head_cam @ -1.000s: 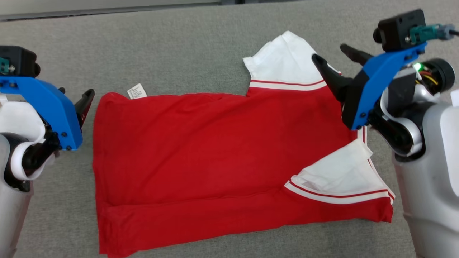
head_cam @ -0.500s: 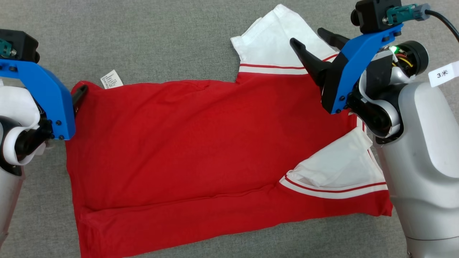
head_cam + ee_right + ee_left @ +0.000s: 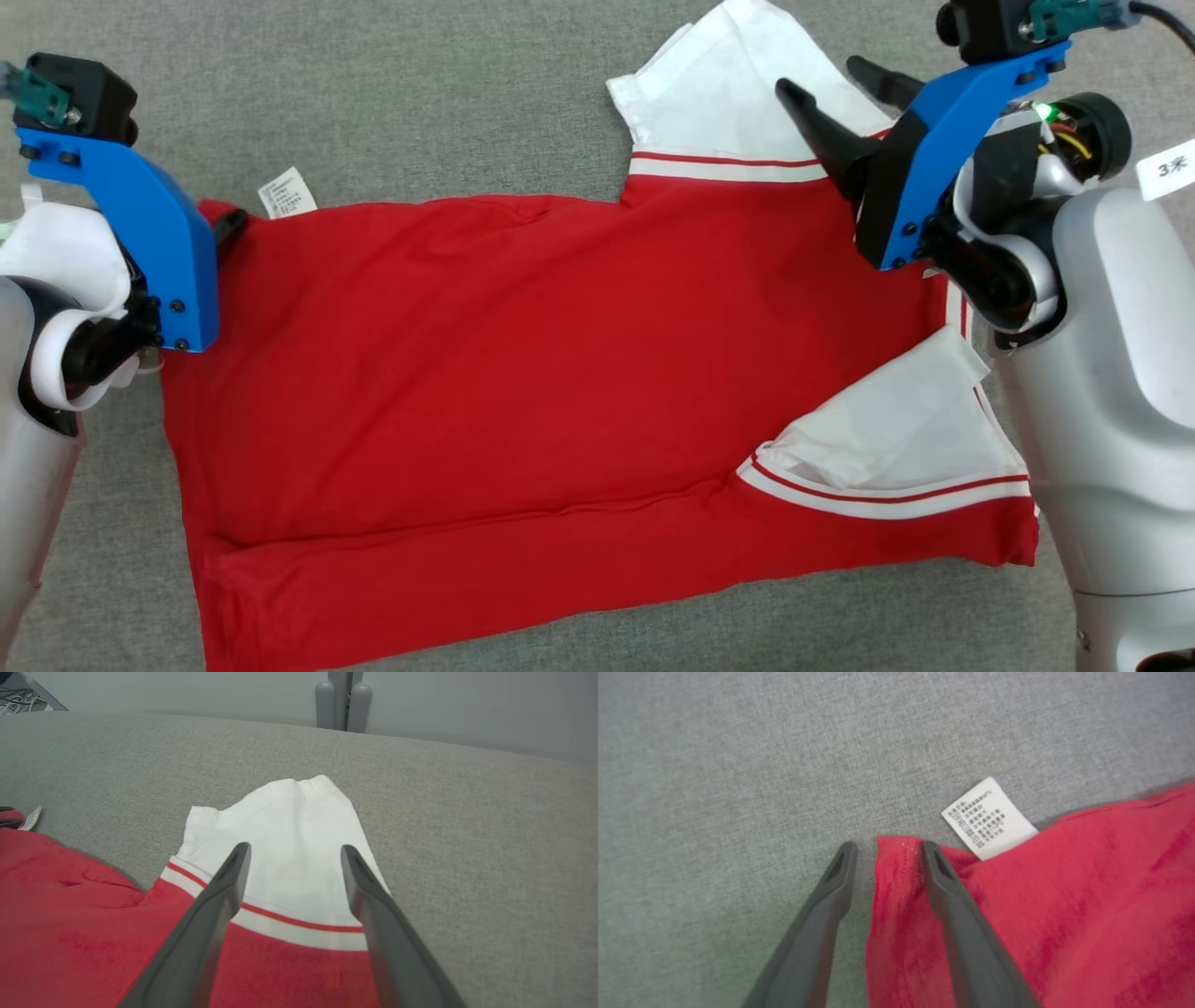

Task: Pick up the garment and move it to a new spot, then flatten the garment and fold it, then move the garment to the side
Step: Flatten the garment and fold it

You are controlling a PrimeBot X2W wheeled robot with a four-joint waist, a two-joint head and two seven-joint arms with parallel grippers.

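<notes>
Jaws of left gripper [image 3: 885, 851] part-open, straddling hem corner [image 3: 896, 882] at garment's [image 3: 560, 373] 10 o'clock by care label [image 3: 989, 817], prob. to pinch. Right gripper [image 3: 292, 851] wide, empty, over white sleeve [image 3: 280, 812] at 1 o'clock; garment flat on gray surface [image 3: 420, 93].

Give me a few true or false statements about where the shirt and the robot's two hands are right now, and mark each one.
1. The garment is mostly red. True.
2. The left hand straddles a red corner of the garment. True.
3. The care label lies on the far white sleeve. False: it sticks out at the red corner by the left hand.
4. The right hand is shut on the far white sleeve. False: its fingers stand apart over that sleeve.
</notes>
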